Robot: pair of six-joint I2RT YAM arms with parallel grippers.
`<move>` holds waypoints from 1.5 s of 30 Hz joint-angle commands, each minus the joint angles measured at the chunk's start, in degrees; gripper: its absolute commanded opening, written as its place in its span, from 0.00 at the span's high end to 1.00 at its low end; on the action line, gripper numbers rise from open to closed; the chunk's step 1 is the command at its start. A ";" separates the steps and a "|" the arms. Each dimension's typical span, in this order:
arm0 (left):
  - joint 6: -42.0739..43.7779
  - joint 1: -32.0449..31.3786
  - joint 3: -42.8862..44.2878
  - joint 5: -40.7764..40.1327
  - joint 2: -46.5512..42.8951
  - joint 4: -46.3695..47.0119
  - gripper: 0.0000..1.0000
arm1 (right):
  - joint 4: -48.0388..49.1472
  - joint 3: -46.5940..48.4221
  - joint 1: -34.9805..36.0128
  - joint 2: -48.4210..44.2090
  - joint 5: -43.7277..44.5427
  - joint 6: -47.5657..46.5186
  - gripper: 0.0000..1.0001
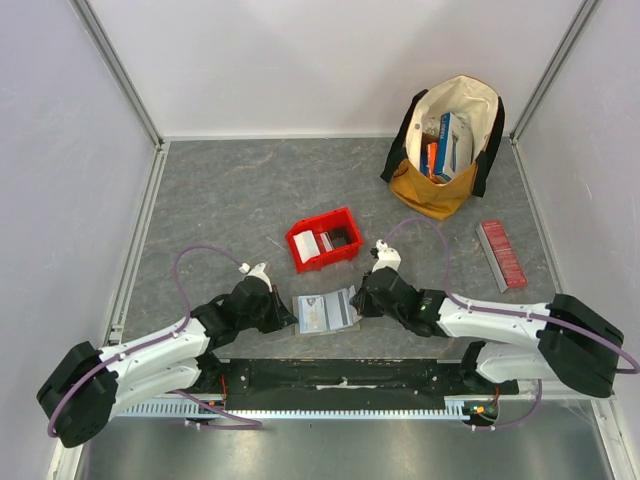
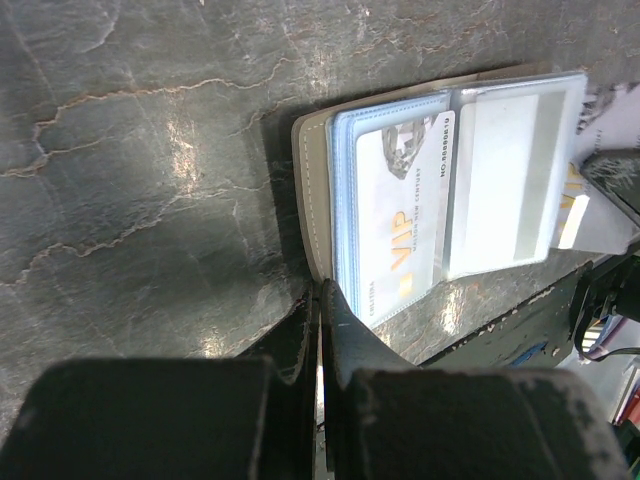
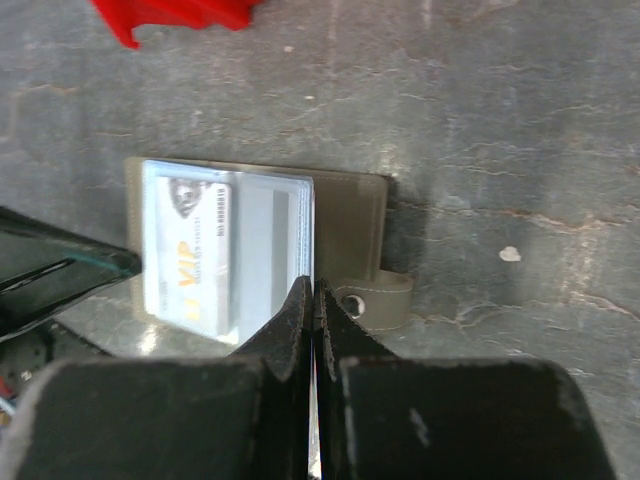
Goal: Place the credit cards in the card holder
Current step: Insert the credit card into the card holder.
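The card holder [image 3: 350, 215] lies opened flat between 2 claws, with its edges right at both sets of tips. The left claw [image 2: 322, 292] is clenched, its tips at the holder's near corner. The right claw [image 3: 313, 290] is clenched too, its tips meeting the edge of the clear sleeve. It pinches that sleeve.

1 credit card [image 2: 400, 230], pale with gold "VIP" lettering, sits in the sleeve pocket nearest the left claw. The holder is a thin grey-olive rectangle with stitched edges and glossy plastic pockets. A small snap tab [image 3: 375, 300] lies beside the right claw.

Beyond both claws stands a red plastic bin [image 1: 330, 260] with a white card [image 1: 305, 245] in it. Farther out past the right claw lie a long red ribbed box [image 1: 502, 255] and a tan cloth bag [image 1: 435, 195] holding colourful boxes. The table [image 1: 220, 200] is dark grey and veined like stone, enclosed by plain white walls [image 1: 300, 60].
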 commanded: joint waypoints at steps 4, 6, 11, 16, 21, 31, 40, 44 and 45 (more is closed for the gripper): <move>-0.41 0.15 -0.01 0.29 0.11 1.80 0.98 | 6.84 4.75 0.72 -6.48 -9.40 -5.42 1.00; -0.50 0.15 -0.01 0.20 0.02 1.80 0.98 | 8.15 5.28 0.63 -7.10 -11.43 -6.92 1.00; -0.41 0.15 0.17 0.29 0.19 1.89 0.98 | 3.27 6.51 0.63 -6.31 -5.92 -6.84 1.00; 0.03 0.15 0.52 0.20 0.11 1.45 0.98 | 2.19 6.69 0.63 -6.67 -4.23 -6.40 1.00; -0.06 0.23 0.70 0.38 -0.24 1.19 0.98 | 3.68 7.30 0.63 -3.68 -6.42 -6.40 1.00; -0.68 0.15 1.92 0.82 -3.41 -0.57 0.98 | 7.02 12.13 6.25 6.69 -0.21 -3.51 1.00; -2.87 0.15 2.10 2.75 -6.31 -0.22 0.98 | 7.99 16.26 14.42 11.35 15.27 -2.10 1.00; -3.14 0.15 2.19 3.10 -6.83 -0.31 0.98 | 7.90 17.76 15.74 14.34 17.82 -2.01 1.00; -3.31 0.23 2.10 3.10 -7.01 -0.31 0.98 | 7.81 18.20 16.10 14.95 18.78 -2.09 1.00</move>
